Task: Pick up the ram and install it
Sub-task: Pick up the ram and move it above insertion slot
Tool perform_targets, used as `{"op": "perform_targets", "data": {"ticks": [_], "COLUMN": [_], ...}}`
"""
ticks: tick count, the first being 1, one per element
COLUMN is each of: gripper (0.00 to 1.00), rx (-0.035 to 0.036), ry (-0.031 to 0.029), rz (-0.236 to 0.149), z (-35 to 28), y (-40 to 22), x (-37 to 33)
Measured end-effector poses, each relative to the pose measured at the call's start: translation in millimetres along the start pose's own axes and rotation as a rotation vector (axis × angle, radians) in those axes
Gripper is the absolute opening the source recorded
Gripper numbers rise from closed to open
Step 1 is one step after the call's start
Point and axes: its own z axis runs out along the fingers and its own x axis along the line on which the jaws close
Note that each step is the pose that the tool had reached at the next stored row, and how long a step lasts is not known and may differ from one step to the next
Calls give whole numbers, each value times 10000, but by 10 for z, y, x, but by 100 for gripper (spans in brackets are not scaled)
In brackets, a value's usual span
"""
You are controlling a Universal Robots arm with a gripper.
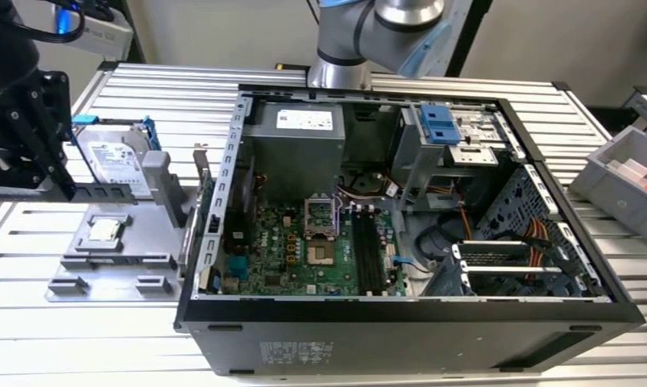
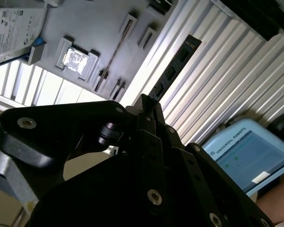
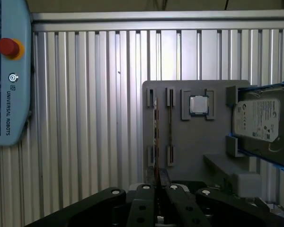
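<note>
In both wrist views my gripper is shut on one end of the ram. The ram is a long thin stick with dark chips. It juts out from the fingers above the ribbed table, next to the grey holder. In the exterior view my gripper hangs at the exterior view's left, over the holder. The long black memory slots lie on the motherboard inside the open computer case.
The holder carries a small square silver chip and a silver hard drive in a blue frame. A teach pendant lies on the table. A grey bin sits at the exterior view's right.
</note>
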Motion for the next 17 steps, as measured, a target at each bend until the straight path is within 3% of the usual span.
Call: {"op": "perform_targets", "data": {"ticks": [17], "gripper": [0], "rx": [-25], "ry": [4], "rz": [-117], "z": [-13], "y": [-523], "x": [-12]}}
